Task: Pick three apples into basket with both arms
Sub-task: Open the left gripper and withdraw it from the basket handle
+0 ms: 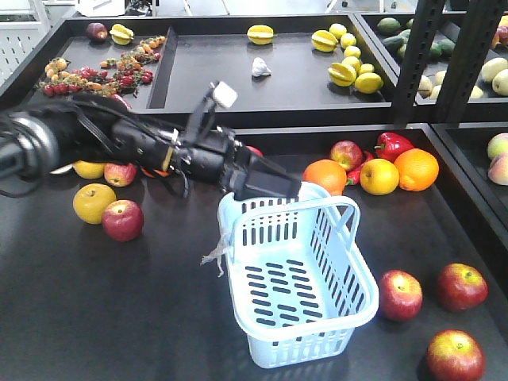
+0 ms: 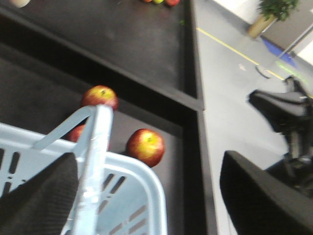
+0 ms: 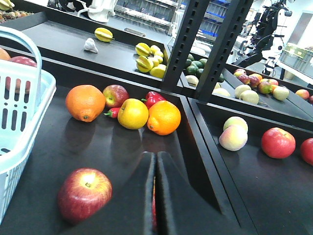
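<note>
Closest to me on the bench (image 1: 95, 317), the nearest apple (image 1: 455, 356) sits at the front right. Just behind it the second apple (image 1: 399, 294) lies near the right wall of the basket (image 1: 295, 349), with the third apple (image 1: 462, 286) further right. All three are on the bench, outside the basket. A frayed tag (image 1: 214, 258) hangs from the basket's left rim.

The right jaws are pressed together on nothing, their fingers (image 3: 171, 196) low over the bench with the second apple just to their left.

The left arm (image 1: 119, 139) reaches to the basket's far rim. Its jaws stand wide open, the hoop handle (image 2: 95, 147) between them, close by one finger.

Beyond the basket lie two oranges (image 1: 416, 169), a yellow apple (image 1: 379, 176) and a red pepper (image 1: 393, 145). Farthest, the back tray (image 1: 214, 79) holds starfruit (image 1: 260, 34) and other yellow fruit (image 1: 368, 82).
</note>
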`<state>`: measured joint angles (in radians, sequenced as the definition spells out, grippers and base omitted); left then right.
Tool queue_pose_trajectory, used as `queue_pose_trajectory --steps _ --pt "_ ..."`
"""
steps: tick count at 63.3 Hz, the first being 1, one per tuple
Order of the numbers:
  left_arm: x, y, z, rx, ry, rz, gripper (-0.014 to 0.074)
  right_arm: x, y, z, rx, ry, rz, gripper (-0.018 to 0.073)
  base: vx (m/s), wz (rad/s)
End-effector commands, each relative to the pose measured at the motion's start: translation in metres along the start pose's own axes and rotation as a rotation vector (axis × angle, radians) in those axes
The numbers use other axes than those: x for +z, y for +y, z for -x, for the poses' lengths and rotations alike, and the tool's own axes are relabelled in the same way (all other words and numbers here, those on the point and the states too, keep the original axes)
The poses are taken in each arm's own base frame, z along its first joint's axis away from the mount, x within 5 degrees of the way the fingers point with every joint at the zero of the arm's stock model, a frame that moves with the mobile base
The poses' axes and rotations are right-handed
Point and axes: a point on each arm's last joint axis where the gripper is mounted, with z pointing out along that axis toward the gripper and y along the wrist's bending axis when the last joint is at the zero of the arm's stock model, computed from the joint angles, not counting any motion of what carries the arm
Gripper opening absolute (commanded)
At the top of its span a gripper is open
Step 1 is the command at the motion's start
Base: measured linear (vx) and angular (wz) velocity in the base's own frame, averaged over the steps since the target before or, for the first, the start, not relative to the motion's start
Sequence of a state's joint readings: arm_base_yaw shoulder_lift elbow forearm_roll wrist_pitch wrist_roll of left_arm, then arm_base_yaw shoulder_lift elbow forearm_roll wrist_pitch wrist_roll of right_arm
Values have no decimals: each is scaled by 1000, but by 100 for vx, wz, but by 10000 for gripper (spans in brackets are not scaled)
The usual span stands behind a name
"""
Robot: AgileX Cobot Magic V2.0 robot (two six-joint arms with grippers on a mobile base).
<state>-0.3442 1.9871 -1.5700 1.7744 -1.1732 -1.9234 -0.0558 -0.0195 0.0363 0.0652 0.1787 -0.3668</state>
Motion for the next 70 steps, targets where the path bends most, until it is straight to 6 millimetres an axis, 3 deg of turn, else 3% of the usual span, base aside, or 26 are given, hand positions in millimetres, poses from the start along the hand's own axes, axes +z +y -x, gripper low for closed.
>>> queue_pose_trajectory --steps 1,9,21,31,41,54,70 --pt "-28 -37 25 76 -1 -18 475 0 -3 6 -11 -68 -32 -3 0 0" --pt "-56 -53 33 71 -14 -38 308 0 -3 6 -11 -68 -32 -3 0 0" --pt "-103 -80 45 82 -72 12 -10 0 -3 6 -11 -68 -32 -3 0 0" --pt "-132 -117 53 148 -123 65 -8 0 -3 6 -11 -68 -32 -3 0 0" --pt "-147 -165 46 219 -149 85 -8 0 -3 6 -11 -68 -32 -3 0 0" --pt "-155 -228 9 280 -162 94 -8 0 -3 6 -11 -68 -32 -3 0 0" --pt "-159 -281 -47 332 -197 127 -8 0 -3 6 -11 -66 -32 -3 0 0"
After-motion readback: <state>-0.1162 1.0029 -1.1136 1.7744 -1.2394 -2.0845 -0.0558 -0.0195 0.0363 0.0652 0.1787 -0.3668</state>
